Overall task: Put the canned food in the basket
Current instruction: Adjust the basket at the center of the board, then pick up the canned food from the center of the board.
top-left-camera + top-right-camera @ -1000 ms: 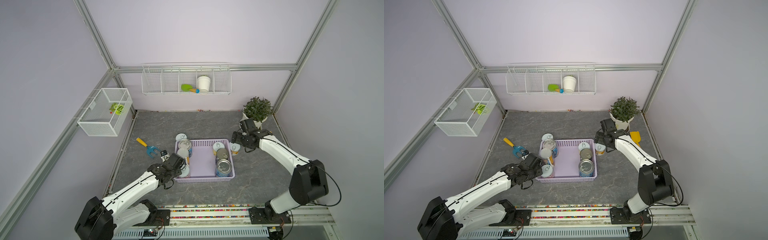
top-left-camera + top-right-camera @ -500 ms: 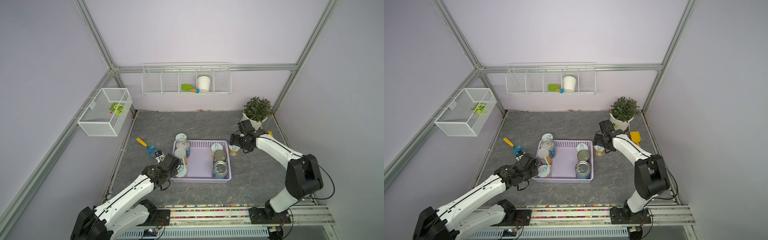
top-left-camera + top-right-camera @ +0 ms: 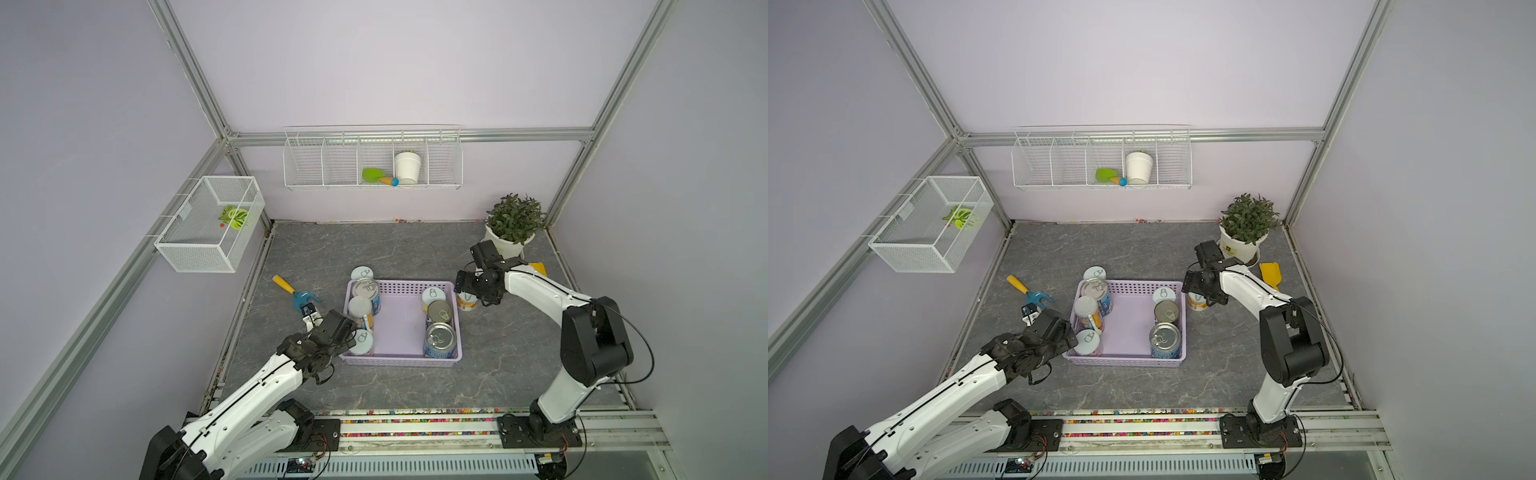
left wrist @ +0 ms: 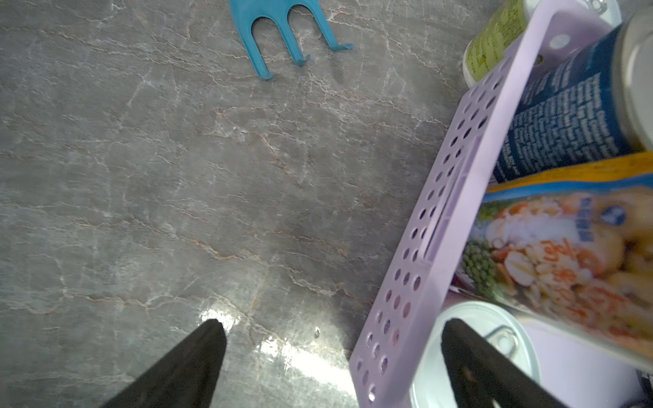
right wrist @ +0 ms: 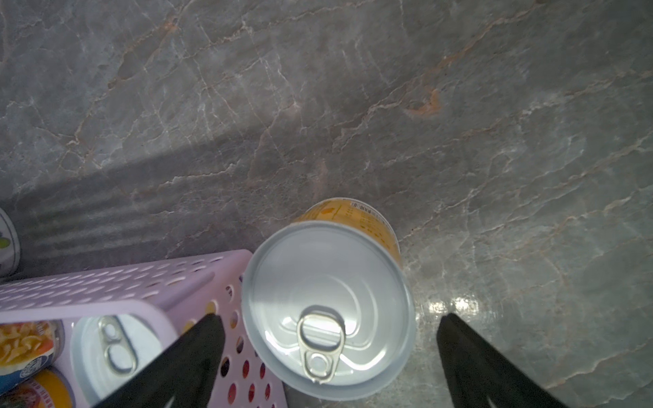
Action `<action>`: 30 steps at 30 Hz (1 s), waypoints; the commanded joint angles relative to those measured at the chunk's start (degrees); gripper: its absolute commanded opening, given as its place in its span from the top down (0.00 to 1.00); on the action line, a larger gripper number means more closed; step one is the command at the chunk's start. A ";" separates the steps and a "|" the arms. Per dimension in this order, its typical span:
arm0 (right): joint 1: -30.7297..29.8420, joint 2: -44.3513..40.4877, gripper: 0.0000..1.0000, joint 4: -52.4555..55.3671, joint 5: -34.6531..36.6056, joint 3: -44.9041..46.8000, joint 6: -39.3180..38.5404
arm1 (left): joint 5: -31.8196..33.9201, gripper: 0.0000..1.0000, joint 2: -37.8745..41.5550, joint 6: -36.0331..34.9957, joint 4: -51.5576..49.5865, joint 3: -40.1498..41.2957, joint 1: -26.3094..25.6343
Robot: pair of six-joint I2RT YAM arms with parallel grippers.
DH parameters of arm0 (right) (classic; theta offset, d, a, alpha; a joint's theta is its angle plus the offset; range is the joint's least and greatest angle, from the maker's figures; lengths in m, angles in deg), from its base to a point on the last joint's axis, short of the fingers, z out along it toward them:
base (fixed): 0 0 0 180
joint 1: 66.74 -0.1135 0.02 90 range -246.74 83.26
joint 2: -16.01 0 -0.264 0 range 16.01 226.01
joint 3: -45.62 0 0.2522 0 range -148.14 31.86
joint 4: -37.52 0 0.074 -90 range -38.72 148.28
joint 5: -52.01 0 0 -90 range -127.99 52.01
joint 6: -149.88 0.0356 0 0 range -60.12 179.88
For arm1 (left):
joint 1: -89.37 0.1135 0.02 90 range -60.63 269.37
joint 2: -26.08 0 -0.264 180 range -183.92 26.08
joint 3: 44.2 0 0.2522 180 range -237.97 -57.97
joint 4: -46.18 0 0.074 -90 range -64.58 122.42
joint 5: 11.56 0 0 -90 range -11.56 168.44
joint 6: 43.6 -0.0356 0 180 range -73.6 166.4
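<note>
Six cans are in the lilac basket; the right hand hovers, wide apart, over an orange-labelled can beside it; the left hand, also apart, straddles its wall.

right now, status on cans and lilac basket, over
Left gripper open, astride lilac perforated plastic basket wall; right gripper open over yellow-labelled short can. Six cans in; that one and green-labelled can outside. Basket wall beneath one right finger.
</note>
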 commanded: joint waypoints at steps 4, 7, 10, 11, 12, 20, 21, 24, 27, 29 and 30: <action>-0.35 3.08 0.02 2.00 2.14 -2.46 -1.67 | 0.59 0.00 0.36 -0.67 -0.71 0.77 0.21; -0.26 5.12 0.02 2.39 2.53 -3.85 -2.12 | 0.53 0.00 0.49 -0.67 -0.75 0.72 0.17; -0.52 6.31 0.04 3.13 3.54 -4.88 -2.46 | 0.44 0.00 0.92 -0.73 -0.63 0.86 0.21; -0.58 6.29 0.06 3.12 3.75 -4.92 -2.64 | 0.44 0.00 0.94 -0.72 -0.61 0.86 0.21; -0.69 6.08 0.10 3.05 3.87 -4.82 -2.74 | 0.35 0.00 1.05 -0.81 -0.57 0.90 0.21; -1.32 4.14 0.33 2.64 4.01 -4.09 -3.14 | 0.28 0.00 1.14 -1.01 -0.42 0.68 0.21; -1.31 4.16 0.35 2.73 3.91 -4.08 -3.13 | 0.34 0.00 1.11 -1.02 -0.45 0.68 0.21; -1.32 3.22 0.40 3.28 3.90 -4.23 -3.16 | 0.35 0.00 1.10 -1.07 -0.47 0.43 0.21; -1.36 -0.13 0.47 3.65 5.57 -3.31 -2.79 | 0.26 0.00 1.13 -1.23 -0.32 -0.24 0.21; -1.32 -3.65 0.49 3.60 6.64 -2.33 -2.56 | -0.08 0.00 0.96 -1.58 -0.16 -1.46 0.21; -1.25 -5.62 0.49 3.71 6.84 -1.87 -2.54 | -0.63 0.00 0.85 -1.91 0.20 -2.06 0.21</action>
